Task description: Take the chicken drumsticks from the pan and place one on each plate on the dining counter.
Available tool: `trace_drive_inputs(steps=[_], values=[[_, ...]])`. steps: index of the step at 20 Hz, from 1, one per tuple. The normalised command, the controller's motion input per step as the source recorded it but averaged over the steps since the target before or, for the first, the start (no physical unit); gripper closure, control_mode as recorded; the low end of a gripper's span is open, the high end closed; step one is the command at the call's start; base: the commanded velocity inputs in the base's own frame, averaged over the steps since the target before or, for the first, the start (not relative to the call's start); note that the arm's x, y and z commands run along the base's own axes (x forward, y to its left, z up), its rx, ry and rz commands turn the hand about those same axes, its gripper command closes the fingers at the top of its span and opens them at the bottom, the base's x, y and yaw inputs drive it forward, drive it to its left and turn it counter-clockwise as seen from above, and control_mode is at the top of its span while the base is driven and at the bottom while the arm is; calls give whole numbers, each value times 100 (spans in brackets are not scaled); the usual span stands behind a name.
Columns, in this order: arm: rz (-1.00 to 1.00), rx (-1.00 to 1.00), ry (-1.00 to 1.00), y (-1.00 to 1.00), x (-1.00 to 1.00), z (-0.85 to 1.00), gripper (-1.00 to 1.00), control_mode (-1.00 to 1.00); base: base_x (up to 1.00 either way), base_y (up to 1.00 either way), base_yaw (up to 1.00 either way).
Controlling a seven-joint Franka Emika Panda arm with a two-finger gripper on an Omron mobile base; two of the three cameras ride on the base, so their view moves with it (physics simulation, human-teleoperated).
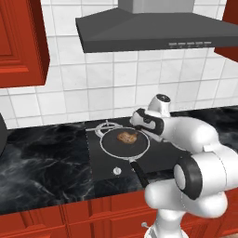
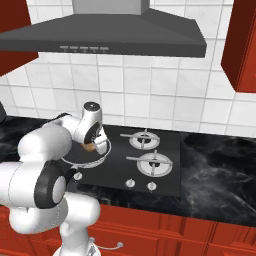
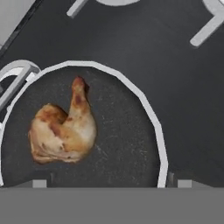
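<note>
The pan (image 1: 117,148) sits on the front left burner of the cooktop, its long black handle (image 1: 139,173) pointing toward me. The golden-brown chicken drumstick lies left of the pan's middle (image 3: 124,153); it also shows as a brown clump (image 1: 126,137) from the left base view. My gripper (image 3: 111,183) hangs above the pan, open, fingertips (image 3: 39,183) spread wide with nothing between them. From the base views the hand (image 1: 139,126) hovers over the pan's right side, just above the drumstick (image 2: 89,147). The plates and the dining counter are out of view.
The black cooktop (image 2: 165,182) carries free burners (image 2: 154,164) to the right of the pan and knobs (image 2: 130,184) along its front. A grey range hood (image 1: 158,28) hangs overhead. Black marble counter (image 1: 42,162) runs on both sides, over red cabinets.
</note>
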Motion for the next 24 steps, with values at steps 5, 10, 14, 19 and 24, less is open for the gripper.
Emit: trace_drive_inputs(steps=[5, 10, 14, 19, 24], values=[[-7, 0, 5, 0, 59, -14, -100, -100, 0, 0, 0], [-1, 0, 21, -1, 53, -7, -100, -100, 0, 0, 0], [0, 0, 25, 0, 22, -23, -100, -100, 0, 0, 0], [0, 0, 19, 0, 22, -24, -100, -100, 0, 0, 0], [0, 0, 4, 0, 19, -22, -100, -100, 0, 0, 0]])
